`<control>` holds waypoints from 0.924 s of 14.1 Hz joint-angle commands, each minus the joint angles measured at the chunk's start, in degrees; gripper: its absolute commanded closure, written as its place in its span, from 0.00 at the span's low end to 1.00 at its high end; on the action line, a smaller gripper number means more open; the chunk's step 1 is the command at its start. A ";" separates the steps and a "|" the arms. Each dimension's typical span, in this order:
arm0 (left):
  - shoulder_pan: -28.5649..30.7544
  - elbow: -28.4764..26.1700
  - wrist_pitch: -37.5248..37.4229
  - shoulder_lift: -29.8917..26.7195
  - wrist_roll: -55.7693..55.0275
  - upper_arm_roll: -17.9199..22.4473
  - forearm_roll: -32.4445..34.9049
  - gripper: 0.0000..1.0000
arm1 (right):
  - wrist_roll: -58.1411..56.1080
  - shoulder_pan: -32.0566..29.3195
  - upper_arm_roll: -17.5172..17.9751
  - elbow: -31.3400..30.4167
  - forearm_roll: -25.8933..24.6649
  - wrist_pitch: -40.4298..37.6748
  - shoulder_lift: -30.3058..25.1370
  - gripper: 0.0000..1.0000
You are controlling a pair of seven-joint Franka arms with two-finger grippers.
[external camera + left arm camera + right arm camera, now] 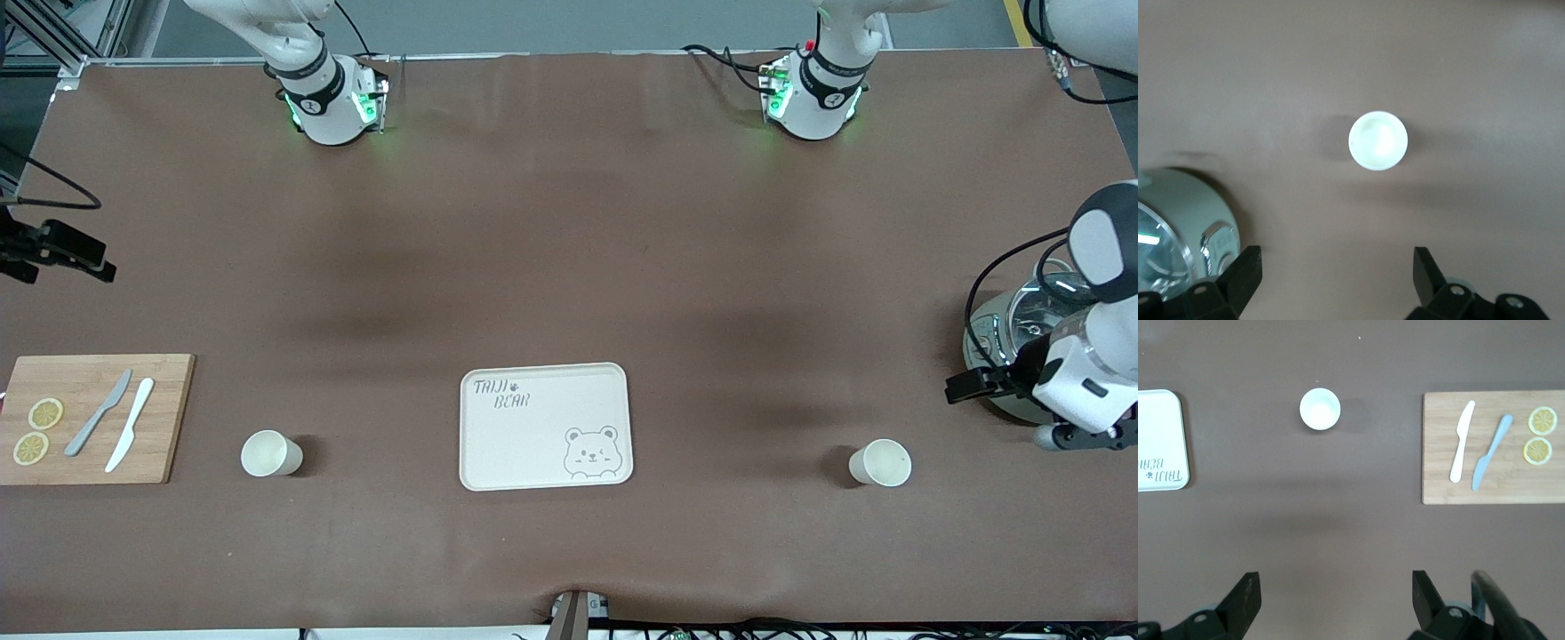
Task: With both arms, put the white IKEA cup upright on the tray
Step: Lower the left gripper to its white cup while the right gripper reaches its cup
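The cream tray (544, 427) with the bear drawing lies mid-table near the front camera; its end shows in the right wrist view (1158, 433). Two white cups stand upright on the table, one on each side of the tray. One cup (880, 463) is toward the left arm's end and shows in the left wrist view (1378, 141). The other cup (267, 453) is toward the right arm's end and shows in the right wrist view (1319, 408). My left gripper (973, 384) (1336, 257) hangs open and empty beside the pot. My right gripper (58, 251) (1336, 581) hangs open and empty over the table edge at the right arm's end.
A wooden cutting board (93, 418) (1491, 447) with two knives and two lemon slices lies at the right arm's end. A metal pot with a glass lid (1013, 329) (1171, 227) stands at the left arm's end, under the left arm.
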 commanded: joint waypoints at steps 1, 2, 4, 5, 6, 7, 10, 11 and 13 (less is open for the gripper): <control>-0.05 0.55 3.21 2.33 0.23 -0.24 1.62 0.00 | -1.03 -0.66 0.77 3.37 0.98 4.09 7.94 0.00; -0.05 0.47 4.26 3.20 0.14 -0.24 1.62 0.00 | -1.03 -0.66 0.77 3.46 0.89 6.73 10.40 0.00; -0.05 -0.06 6.90 4.79 0.23 -0.24 1.71 0.00 | -0.95 -0.66 0.77 3.46 0.80 12.27 15.06 0.00; -0.23 -0.23 8.39 5.75 0.23 -0.24 1.71 0.00 | -0.86 -0.66 0.77 3.46 0.72 14.47 16.65 0.00; -0.40 -0.41 9.80 6.72 0.23 -0.24 1.71 0.00 | -1.03 -0.66 0.77 3.46 0.72 15.79 17.97 0.00; -0.40 -0.59 10.86 7.60 0.23 -0.24 1.71 0.00 | -0.86 -0.66 0.77 3.54 0.63 16.07 19.12 0.00; -0.41 -0.76 13.85 9.71 0.23 -0.24 1.71 0.00 | -1.21 -0.66 0.77 6.70 0.54 18.52 24.47 0.00; -0.14 -0.76 14.81 10.41 0.23 -0.24 1.71 0.00 | -1.30 -0.75 0.77 7.75 0.54 19.66 26.49 0.00; 0.21 -0.76 17.09 12.26 0.14 -0.33 1.53 0.00 | -1.21 -0.83 0.68 8.11 0.54 22.21 28.61 0.00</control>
